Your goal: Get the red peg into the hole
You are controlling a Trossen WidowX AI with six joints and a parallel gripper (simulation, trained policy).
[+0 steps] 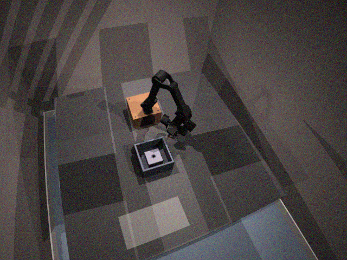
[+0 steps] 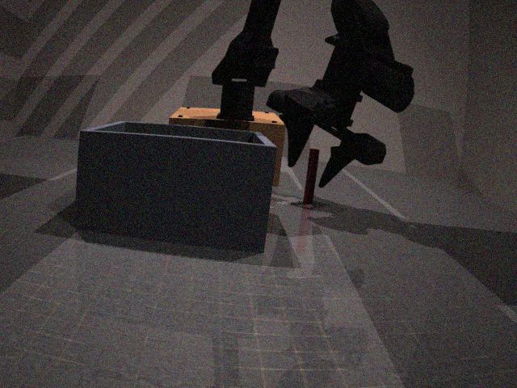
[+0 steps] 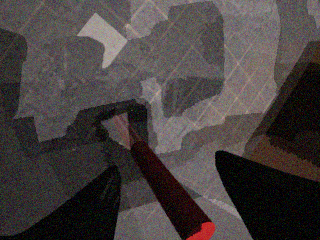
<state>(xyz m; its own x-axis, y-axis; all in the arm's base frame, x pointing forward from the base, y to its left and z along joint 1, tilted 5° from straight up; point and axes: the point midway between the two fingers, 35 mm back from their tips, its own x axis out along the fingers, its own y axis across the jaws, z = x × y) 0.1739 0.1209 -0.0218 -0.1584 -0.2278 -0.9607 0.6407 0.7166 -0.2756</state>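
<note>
one red peg is standing right of center in the exterior frame. one box is sitting near the middle of the top frame, and inside it one pale plate is showing one hole. one black arm is rising from one orange block, and one end effector is showing two fingers along the bottom of the wrist frame.

The tabletop looks glossy; the box, smooth and matt.
</note>
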